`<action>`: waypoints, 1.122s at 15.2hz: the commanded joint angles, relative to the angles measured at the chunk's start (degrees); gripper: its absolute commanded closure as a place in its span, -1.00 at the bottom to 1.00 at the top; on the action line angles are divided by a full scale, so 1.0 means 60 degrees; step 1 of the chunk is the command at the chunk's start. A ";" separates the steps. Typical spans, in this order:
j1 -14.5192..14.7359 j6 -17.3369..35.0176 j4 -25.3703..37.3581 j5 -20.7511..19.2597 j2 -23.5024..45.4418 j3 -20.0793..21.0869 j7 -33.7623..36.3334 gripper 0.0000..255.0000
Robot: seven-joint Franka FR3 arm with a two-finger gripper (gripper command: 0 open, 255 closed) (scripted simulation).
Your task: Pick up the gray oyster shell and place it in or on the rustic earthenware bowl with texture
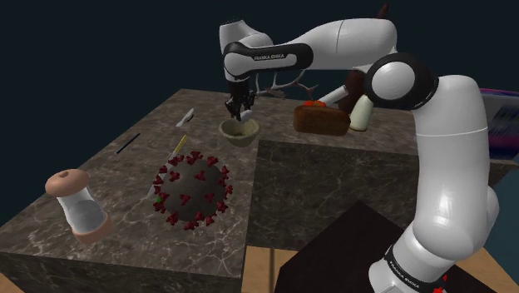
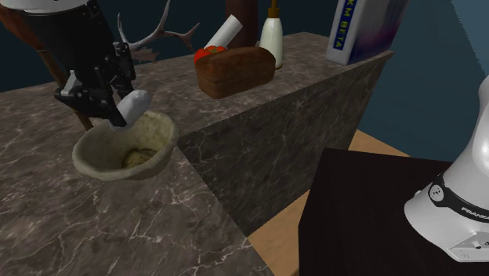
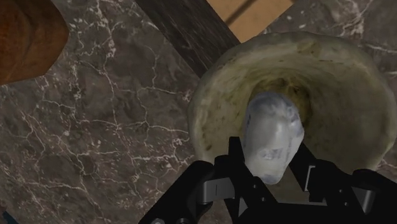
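Pale shell [image 3: 272, 137] clasped in end effector [image 3: 270, 170], above bowl [image 3: 219, 89].

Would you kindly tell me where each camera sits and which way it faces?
Shoulder view: beside and behind the stand, looking down over the counter; the arm reaches up-left.
Second exterior view: close to the bowl, facing the loaf; tool and arm show.
Wrist view: on the wrist, looking down into the bowl; tool clasps the shell.
All three show the bowl.

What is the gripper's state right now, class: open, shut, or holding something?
Gripper: shut on the pale grey oyster shell, which hangs over the beige bowl.
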 commanded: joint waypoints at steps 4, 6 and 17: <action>-0.0039 0.0307 -0.0291 -0.0025 0.0021 -0.0012 0.0070 1.00; -0.0039 0.0307 -0.0291 -0.0025 0.0021 -0.0012 0.0070 1.00; 0.0105 -0.0317 0.0342 0.0004 0.0023 0.0021 -0.0004 -1.00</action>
